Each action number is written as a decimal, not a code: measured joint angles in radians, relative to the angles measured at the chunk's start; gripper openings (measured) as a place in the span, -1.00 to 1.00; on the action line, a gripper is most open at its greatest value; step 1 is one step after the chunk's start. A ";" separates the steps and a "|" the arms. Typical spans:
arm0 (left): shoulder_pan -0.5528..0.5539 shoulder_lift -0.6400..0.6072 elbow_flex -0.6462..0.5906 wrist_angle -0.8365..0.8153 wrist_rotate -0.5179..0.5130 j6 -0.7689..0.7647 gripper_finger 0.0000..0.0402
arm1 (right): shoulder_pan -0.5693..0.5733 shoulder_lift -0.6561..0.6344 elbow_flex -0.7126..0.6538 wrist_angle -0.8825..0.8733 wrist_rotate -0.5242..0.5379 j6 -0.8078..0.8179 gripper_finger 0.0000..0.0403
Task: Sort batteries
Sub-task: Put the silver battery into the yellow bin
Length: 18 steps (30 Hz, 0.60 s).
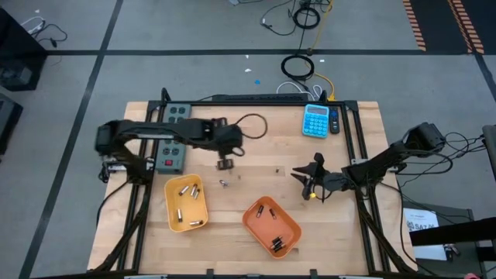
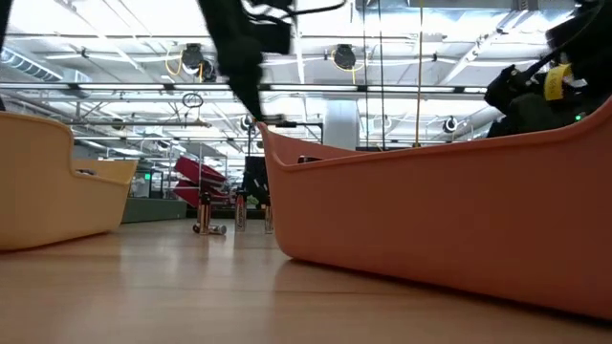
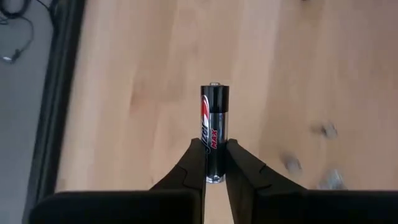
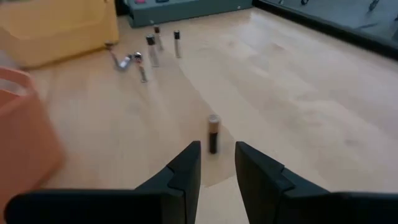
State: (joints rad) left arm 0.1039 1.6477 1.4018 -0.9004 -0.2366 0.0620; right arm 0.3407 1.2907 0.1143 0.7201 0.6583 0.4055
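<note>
My left gripper (image 3: 214, 149) hangs above the middle of the table (image 1: 225, 163), shut on a black and silver battery (image 3: 214, 112). My right gripper (image 4: 217, 152) is low at the right (image 1: 306, 180), open, with a small battery (image 4: 213, 134) standing upright on its end just ahead of its fingertips. Several loose batteries (image 4: 152, 50) stand or lie on the wood between the arms (image 1: 223, 183). A yellow tray (image 1: 172, 211) and an orange tray (image 1: 254, 220) near the front edge each hold several batteries. My left gripper pinches the battery's lower end (image 3: 214, 167) between its two fingers. Most of the battery sticks out past the fingertips, in line with them. The fingers slant down from above. The battery is lifted clear of the table.
A blue calculator (image 1: 315, 120) lies at the far right, and a grey power strip (image 1: 174, 136) lies at the far left under my left arm. In the low view the orange tray's wall (image 2: 430, 220) fills the foreground.
</note>
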 joint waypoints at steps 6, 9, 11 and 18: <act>-0.071 -0.183 -0.130 -0.285 0.299 -0.034 -0.81 | 0.123 0.000 0.000 -0.007 0.117 0.162 -0.55; -0.124 -0.300 -0.274 -0.260 0.541 -0.200 -0.81 | 0.184 0.000 0.004 -0.013 0.184 0.224 -0.55; -0.183 -0.380 -0.378 -0.229 0.581 -0.334 -0.81 | 0.217 0.000 0.029 -0.026 0.233 0.250 -0.55; -0.345 -0.477 -0.615 -0.179 0.347 -0.621 -0.71 | 0.242 0.009 0.274 -0.420 0.277 0.274 -0.64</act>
State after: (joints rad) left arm -0.2413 1.1709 0.7870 -1.0798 0.1105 -0.5588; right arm 0.5832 1.2999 0.3882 0.2999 0.9350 0.6796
